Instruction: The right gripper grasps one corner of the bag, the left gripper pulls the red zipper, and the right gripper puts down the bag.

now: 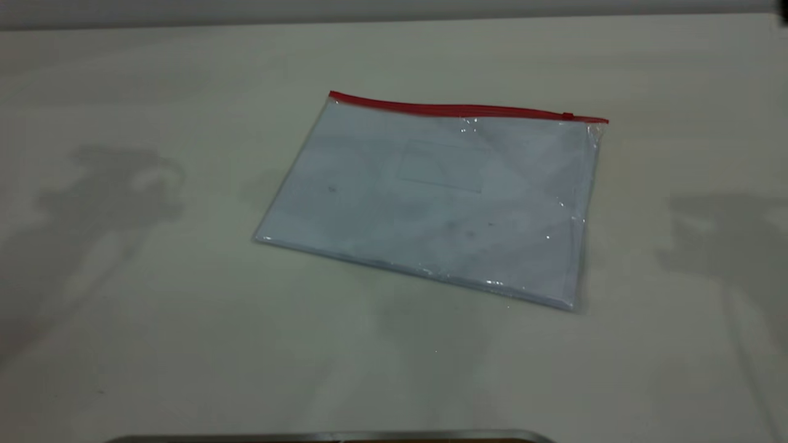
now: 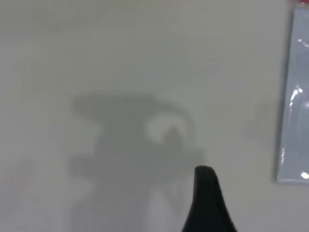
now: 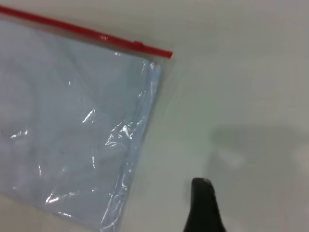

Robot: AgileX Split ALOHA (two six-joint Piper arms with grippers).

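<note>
The bag (image 1: pixel 443 197) lies flat on the pale table (image 1: pixel 154 344), a clear glossy pouch with white paper inside. The red zipper (image 1: pixel 462 111) runs along its far long edge, with the small slider (image 1: pixel 567 115) close to the right end. Neither gripper shows in the exterior view; only their shadows fall on the table to the left and right of the bag. The left gripper (image 2: pixel 207 203) hangs above bare table, apart from the bag's short edge (image 2: pixel 295 96). The right gripper (image 3: pixel 205 208) hangs above the table beside the bag (image 3: pixel 72 121), near the corner with the zipper (image 3: pixel 82 31) and slider (image 3: pixel 137 44).
A grey metal edge (image 1: pixel 332 437) runs along the near rim of the table. A dark object (image 1: pixel 783 12) sits at the far right corner. The far table edge (image 1: pixel 369 23) meets a grey wall.
</note>
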